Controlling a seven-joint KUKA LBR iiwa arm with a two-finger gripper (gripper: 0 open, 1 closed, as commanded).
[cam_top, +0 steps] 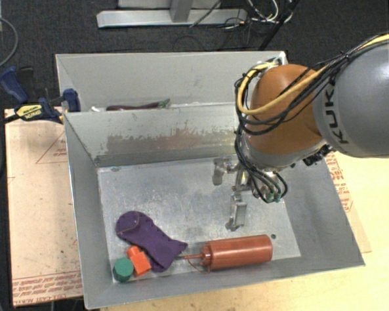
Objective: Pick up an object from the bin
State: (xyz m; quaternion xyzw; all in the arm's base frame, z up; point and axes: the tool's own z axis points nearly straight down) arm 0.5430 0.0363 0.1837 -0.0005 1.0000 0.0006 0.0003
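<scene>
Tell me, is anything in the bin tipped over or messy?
Yes. The brown bottle lies on its side near the bin's front wall, nozzle pointing at a crumpled purple cloth. An orange block and green cap sit bunched beside that cloth. Nothing looks spilled or broken. The claw hangs over bare floor nearby.

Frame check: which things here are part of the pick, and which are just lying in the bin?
In the job: tool, over bare bin floor; grey bin; red-brown squeeze bottle, the thing lying nearest the tool.

Lying about: purple cloth; orange piece; green cap, all clustered in the bin's near left corner.
</scene>
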